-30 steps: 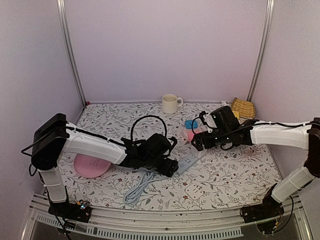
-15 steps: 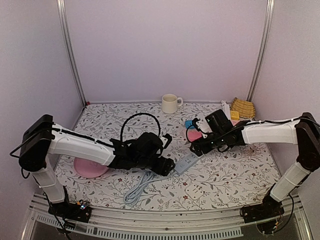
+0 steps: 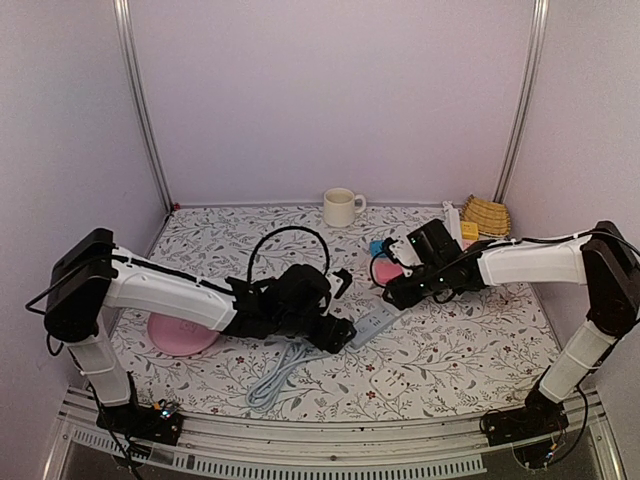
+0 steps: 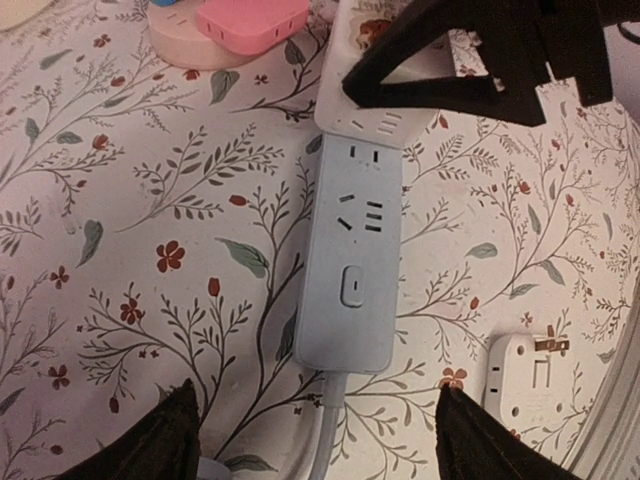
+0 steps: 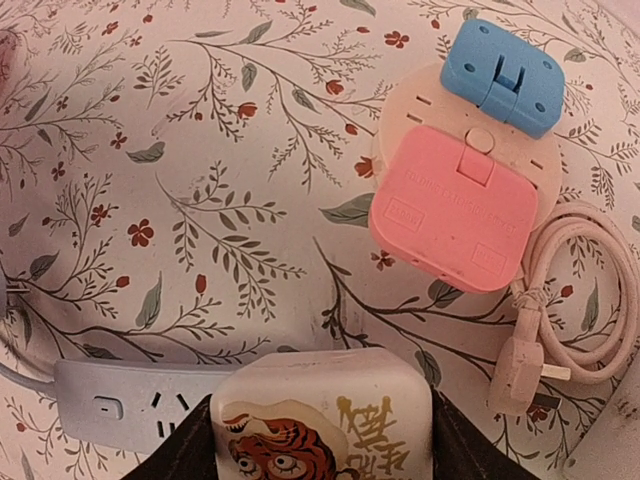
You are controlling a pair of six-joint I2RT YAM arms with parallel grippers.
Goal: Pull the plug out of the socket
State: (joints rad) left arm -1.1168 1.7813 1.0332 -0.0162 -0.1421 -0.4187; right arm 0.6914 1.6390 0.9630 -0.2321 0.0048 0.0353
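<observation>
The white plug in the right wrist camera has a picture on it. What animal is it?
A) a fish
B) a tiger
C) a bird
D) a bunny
B: the white plug at the bottom of the right wrist view shows an orange, striped tiger face next to some gold writing.

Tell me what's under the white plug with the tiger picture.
The end of the pale blue power strip; the plug sits on it. The socket beneath and the plug's pins are covered, so unseen.
</observation>
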